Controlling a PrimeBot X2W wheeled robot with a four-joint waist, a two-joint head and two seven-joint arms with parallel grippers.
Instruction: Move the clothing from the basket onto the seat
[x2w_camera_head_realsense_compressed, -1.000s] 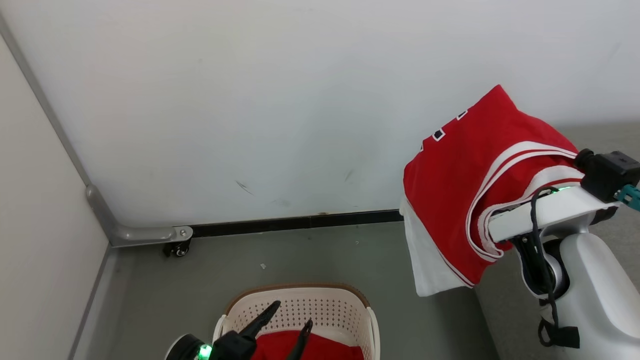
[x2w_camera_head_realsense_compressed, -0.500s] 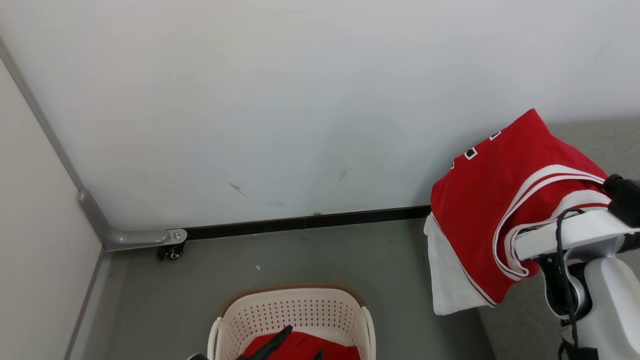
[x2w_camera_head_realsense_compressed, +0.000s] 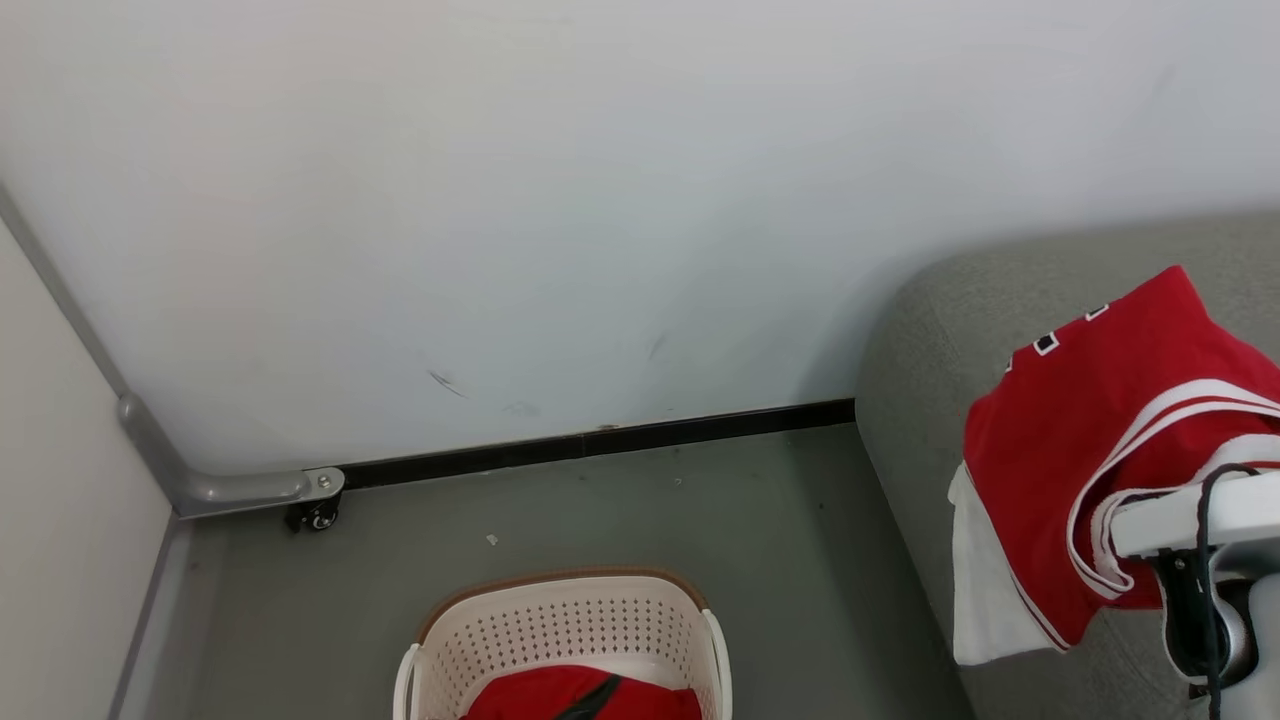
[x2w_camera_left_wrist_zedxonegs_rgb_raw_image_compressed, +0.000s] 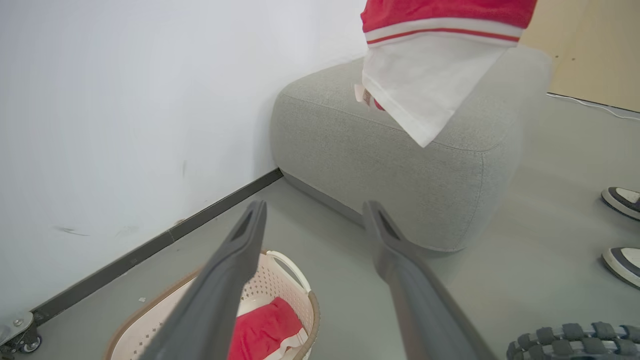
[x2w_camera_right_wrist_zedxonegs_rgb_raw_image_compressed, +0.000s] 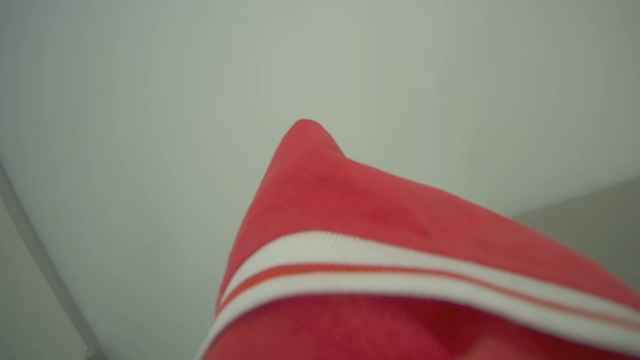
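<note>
The left gripper (x2w_camera_left_wrist_zedxonegs_rgb_raw_image_compressed: 315, 207) is wide open and holds nothing; its two dark fingers (x2w_camera_left_wrist_zedxonegs_rgb_raw_image_compressed: 235, 260) point forward and down, above the floor (x2w_camera_left_wrist_zedxonegs_rgb_raw_image_compressed: 525, 260) and the near end of the basket (x2w_camera_left_wrist_zedxonegs_rgb_raw_image_compressed: 300, 270), without touching either. The right gripper is closed, but its fingers are hidden under the red top (x2w_camera_head_realsense_compressed: 1100, 450), so I cannot tell if they pinch the cloth. The red top hangs over the end of the pale right forearm (x2w_camera_head_realsense_compressed: 1195, 515), which reaches in from the right side of the head view at about the height of the seat. A white panel (x2w_camera_left_wrist_zedxonegs_rgb_raw_image_compressed: 425, 85) of the top hangs down over the grey seat (x2w_camera_head_realsense_compressed: 930, 330). In the right wrist view the red cloth with its white stripe lies very close to the camera and is blurred. Whether the top already touches the seat, I cannot tell. The red shorts (x2w_camera_head_realsense_compressed: 545, 695) lie inside the basket, which stands on the floor near the white wall (x2w_camera_head_realsense_compressed: 500, 200), just to the left of the seat. A small caster wheel (x2w_camera_head_realsense_compressed: 312, 515) stands at the foot of the wall, and a pair of shoes (x2w_camera_left_wrist_zedxonegs_rgb_raw_image_compressed: 622, 200) is on the floor beyond the seat.
</note>
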